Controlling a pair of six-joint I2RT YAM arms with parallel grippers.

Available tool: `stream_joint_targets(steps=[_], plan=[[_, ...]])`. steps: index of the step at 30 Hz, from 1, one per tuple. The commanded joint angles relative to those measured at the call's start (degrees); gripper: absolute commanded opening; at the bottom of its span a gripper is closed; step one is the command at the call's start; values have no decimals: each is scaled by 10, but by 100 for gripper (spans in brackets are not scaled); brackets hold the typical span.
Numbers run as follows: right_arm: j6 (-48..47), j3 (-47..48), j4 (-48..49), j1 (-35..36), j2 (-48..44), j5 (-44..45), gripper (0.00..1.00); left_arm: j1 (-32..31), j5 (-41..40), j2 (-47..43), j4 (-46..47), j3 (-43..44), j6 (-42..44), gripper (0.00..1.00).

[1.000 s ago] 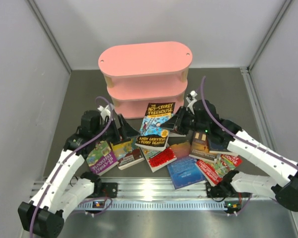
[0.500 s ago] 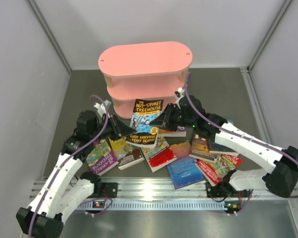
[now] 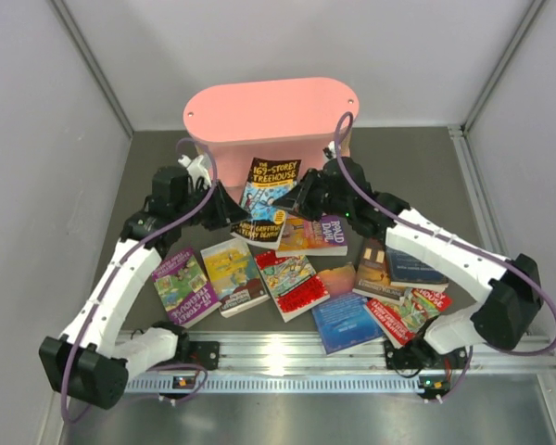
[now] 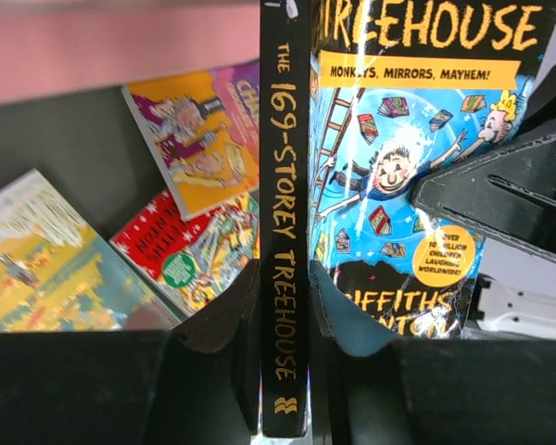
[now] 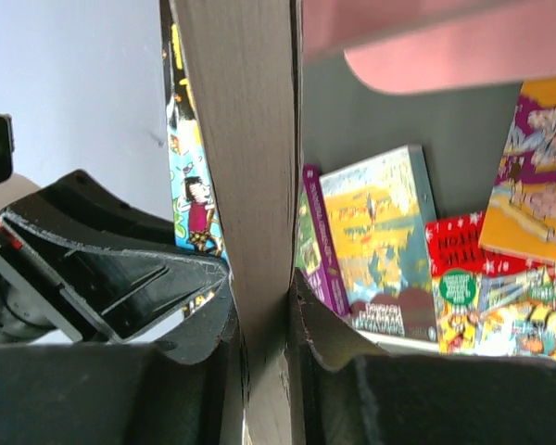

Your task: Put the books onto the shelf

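A black-and-blue Treehouse book (image 3: pixel 267 199) is held upright in the air just in front of the pink shelf (image 3: pixel 259 107). My left gripper (image 3: pixel 233 215) is shut on its spine side, and in the left wrist view both jaws of the left gripper (image 4: pixel 285 278) press the black spine (image 4: pixel 285 185). From the other side my right gripper (image 3: pixel 301 197) is shut on the page edge (image 5: pixel 246 139), pinched low down in the right gripper (image 5: pixel 261 283). More books lie flat on the table: purple (image 3: pixel 183 286), yellow (image 3: pixel 233 275), red (image 3: pixel 292 283) and a yellow-purple one (image 3: pixel 315 234).
A blue book (image 3: pixel 345 320) and several overlapping ones (image 3: pixel 403 287) lie at the front right. A metal rail (image 3: pixel 287 357) runs along the near edge. Grey walls (image 3: pixel 37 185) close in both sides and the back.
My left gripper has shut on the Treehouse book's spine. Both arms have carried the book up and back toward the shelf, uncovering the yellow-purple book beneath.
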Motion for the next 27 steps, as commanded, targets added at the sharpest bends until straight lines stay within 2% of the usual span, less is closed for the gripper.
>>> stream_joint_targets(steps=[1,4,5,10,16,23,27], plan=[[17,71,82,5,32,-49,16,28,-36,43,40,36,26,0],[24,98,88,-5,65,-48,18,49,-44,64,56,44,25,0],[25,104,92,-8,74,-49,26,53,-43,69,60,46,23,0],[31,139,99,-12,113,-55,48,75,-43,97,109,49,9,0],[38,130,101,-17,118,-73,52,120,-29,130,134,65,-4,0],[53,46,107,-16,77,-85,70,160,-17,161,175,78,-40,0],[57,2,108,-14,49,-89,72,163,-2,196,212,80,-67,0]])
